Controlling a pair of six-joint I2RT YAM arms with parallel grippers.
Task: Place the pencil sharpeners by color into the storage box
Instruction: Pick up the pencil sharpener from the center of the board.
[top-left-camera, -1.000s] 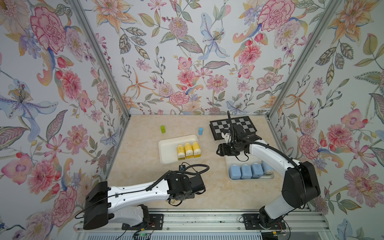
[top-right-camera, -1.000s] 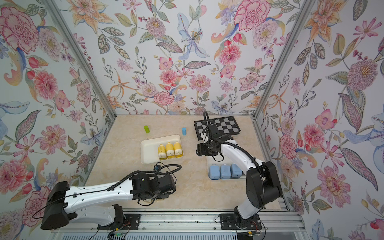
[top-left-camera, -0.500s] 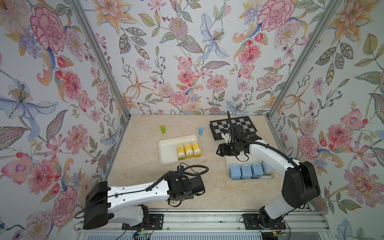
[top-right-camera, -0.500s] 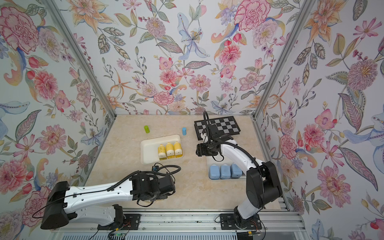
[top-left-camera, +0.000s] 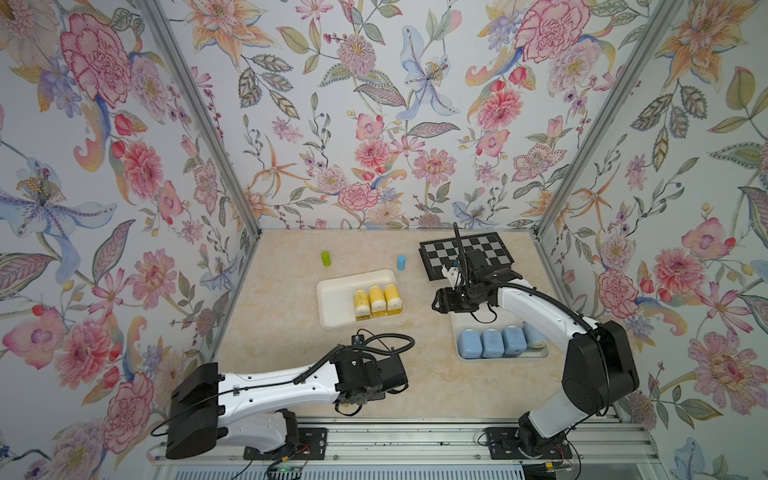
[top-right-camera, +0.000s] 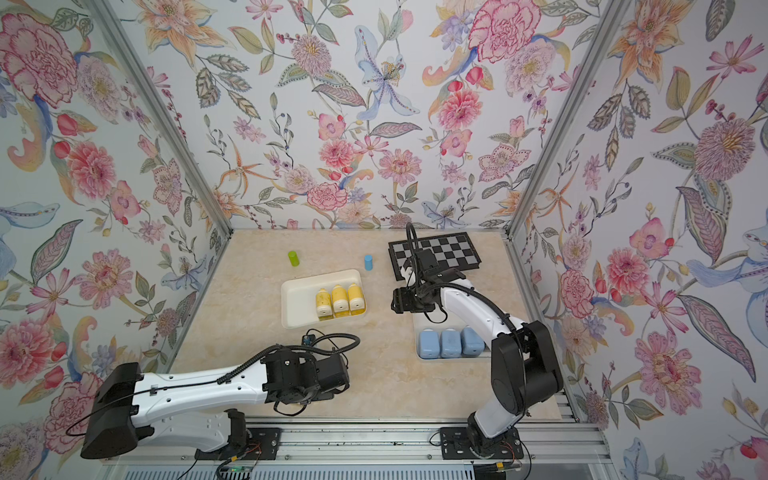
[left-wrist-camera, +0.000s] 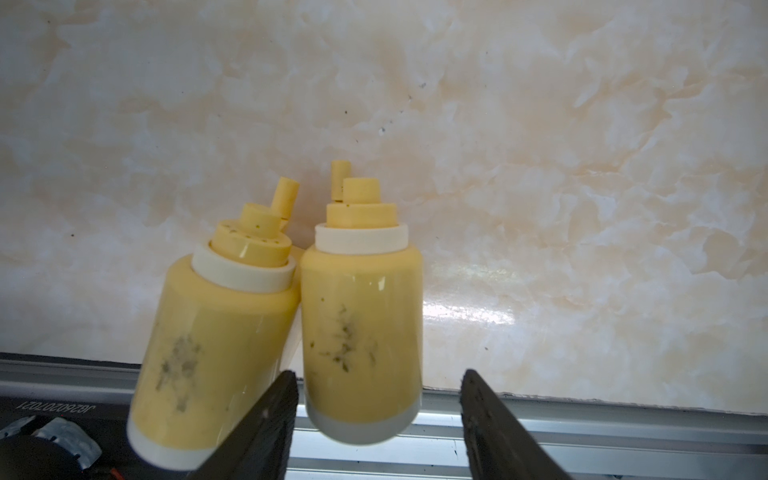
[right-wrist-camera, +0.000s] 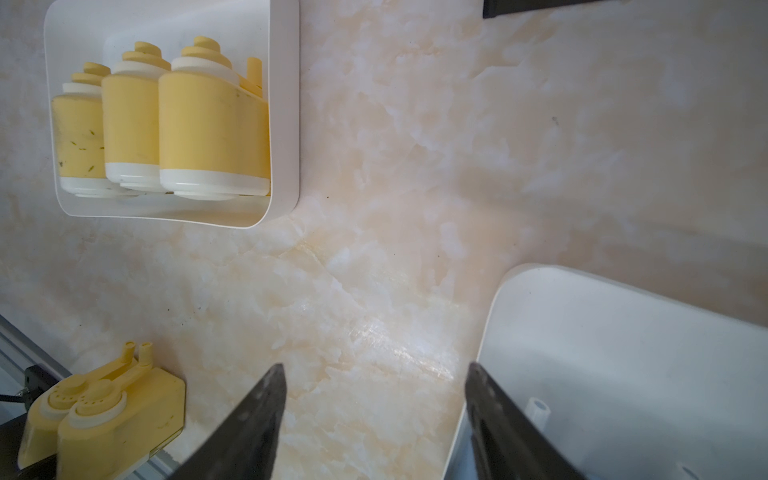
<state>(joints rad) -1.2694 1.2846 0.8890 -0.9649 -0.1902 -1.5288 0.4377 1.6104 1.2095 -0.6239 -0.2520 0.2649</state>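
Marble surface (top-left-camera: 291, 332) | left tray (top-left-camera: 332, 299): three yellow sharpeners (top-left-camera: 377, 300) | right tray (top-left-camera: 498, 356): four blue sharpeners (top-left-camera: 492, 343) | left claw (left-wrist-camera: 379, 372) parted over one of two loose yellow sharpeners (left-wrist-camera: 361, 332) | right claw (right-wrist-camera: 376, 365) wide, empty

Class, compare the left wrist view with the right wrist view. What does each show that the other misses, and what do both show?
Only the left wrist view: the left gripper, open, with its fingers either side of one loose yellow sharpener.
Only the right wrist view: the open right gripper, a white tray holding three yellow sharpeners, and the corner of a second white tray.
Both: the two loose yellow sharpeners lying side by side, and the marbled table.
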